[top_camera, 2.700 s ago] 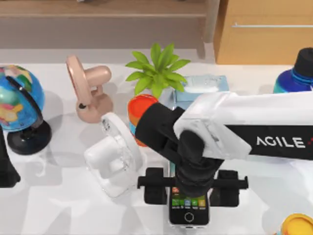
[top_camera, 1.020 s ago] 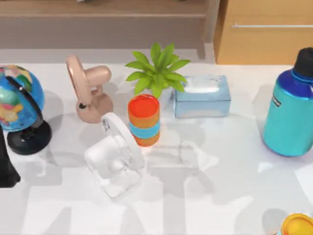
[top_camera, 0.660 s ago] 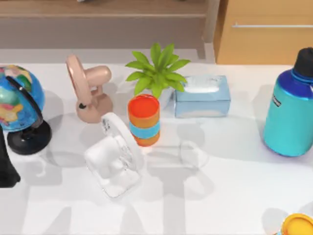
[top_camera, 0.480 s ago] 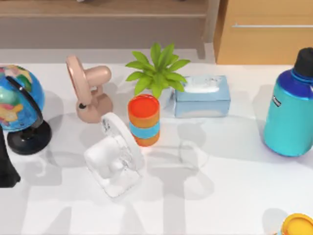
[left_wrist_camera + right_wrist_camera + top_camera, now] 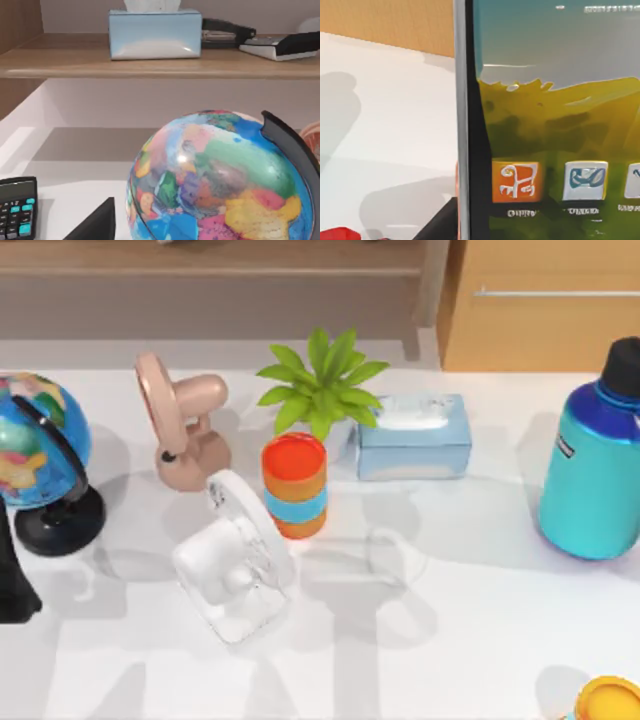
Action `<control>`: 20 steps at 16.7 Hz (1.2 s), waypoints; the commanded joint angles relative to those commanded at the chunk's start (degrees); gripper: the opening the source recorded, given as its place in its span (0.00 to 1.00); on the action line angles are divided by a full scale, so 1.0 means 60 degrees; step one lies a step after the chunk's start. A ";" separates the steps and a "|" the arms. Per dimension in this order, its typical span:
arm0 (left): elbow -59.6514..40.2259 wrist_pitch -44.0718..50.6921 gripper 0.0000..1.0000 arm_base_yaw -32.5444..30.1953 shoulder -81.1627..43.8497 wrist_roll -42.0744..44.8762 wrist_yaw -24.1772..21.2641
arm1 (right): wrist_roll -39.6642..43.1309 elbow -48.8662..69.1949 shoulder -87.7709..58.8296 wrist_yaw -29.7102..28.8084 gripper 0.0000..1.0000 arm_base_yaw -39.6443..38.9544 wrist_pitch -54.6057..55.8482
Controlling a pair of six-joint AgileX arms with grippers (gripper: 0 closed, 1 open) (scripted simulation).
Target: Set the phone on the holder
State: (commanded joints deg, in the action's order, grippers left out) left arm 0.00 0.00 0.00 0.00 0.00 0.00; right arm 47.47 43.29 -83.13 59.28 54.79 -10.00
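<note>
Phone (image 5: 550,125) fills the right wrist view close up, screen facing the camera; left arm (image 5: 12,580) parked at the table's (image 5: 480,640) left edge; neither gripper's finger state can be told.

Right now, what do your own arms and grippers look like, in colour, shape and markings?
The left arm at the table's left edge is a plain matte black, blocky form in the top view. The left wrist view shows a black, sharp-edged wedge that is probably part of the left gripper. I can see no cables, lettering or markings on either.
</note>
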 joint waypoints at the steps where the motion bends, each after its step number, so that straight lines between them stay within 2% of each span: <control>1: 0.0000 0.0000 1.00 0.0000 0.0000 0.0000 0.0000 | -0.0092 0.0078 0.0022 0.0003 0.00 0.0030 0.0175; 8: 0.0000 0.0000 1.00 0.0000 0.0000 0.0000 0.0000 | -0.1151 0.0132 -0.0283 -0.0033 0.00 -0.0532 0.1616; 12: 0.0000 0.0000 1.00 0.0000 0.0000 0.0000 0.0000 | -0.1798 -0.0205 -0.0744 -0.0447 0.00 -0.1146 0.2174; 16: 0.0000 0.0000 1.00 0.0000 0.0000 0.0000 0.0000 | -0.1970 -0.0253 -0.0934 -0.1074 0.00 -0.1573 0.2494; 20: 0.0000 0.0000 1.00 0.0000 0.0000 0.0000 0.0000 | -0.1970 -0.0253 -0.0937 -0.1091 0.00 -0.1584 0.2500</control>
State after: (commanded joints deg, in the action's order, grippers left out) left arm 0.00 0.00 0.00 0.00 0.00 0.00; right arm 35.65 41.77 -88.75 52.73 45.29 5.00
